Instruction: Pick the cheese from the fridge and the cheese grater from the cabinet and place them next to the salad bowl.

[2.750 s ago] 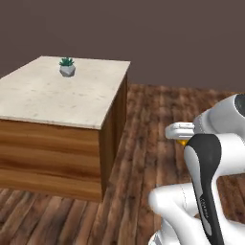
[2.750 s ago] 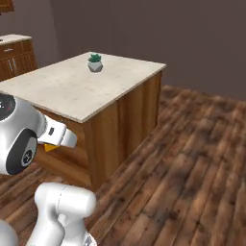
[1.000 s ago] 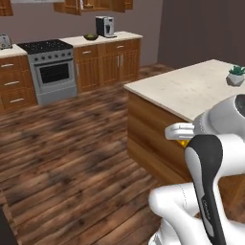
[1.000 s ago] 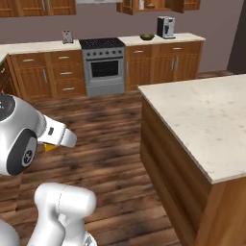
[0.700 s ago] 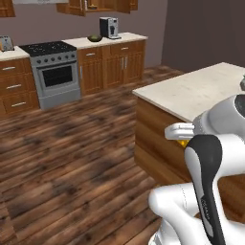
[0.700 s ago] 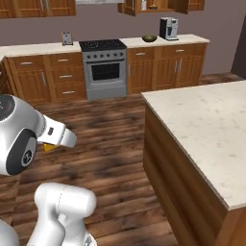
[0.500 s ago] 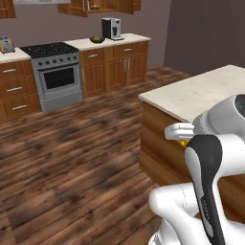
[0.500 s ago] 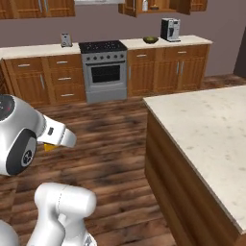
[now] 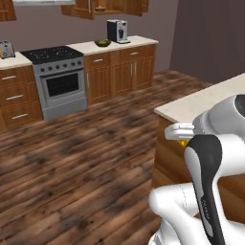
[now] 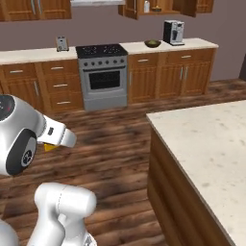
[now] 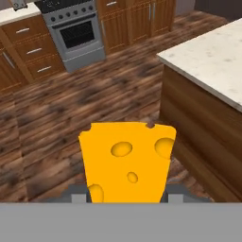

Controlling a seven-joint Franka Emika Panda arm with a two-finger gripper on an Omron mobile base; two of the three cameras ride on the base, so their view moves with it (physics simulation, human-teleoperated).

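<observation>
The gripper (image 11: 125, 198) is clamping the cheese (image 11: 126, 160), jaws nearly closed around it, carrying it above the floor. Cheese pickup looks done; its placing by the salad bowl and the whole grater fetch are remaining.

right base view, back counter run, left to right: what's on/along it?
toaster → stove → dark bowl → coffee machine
</observation>
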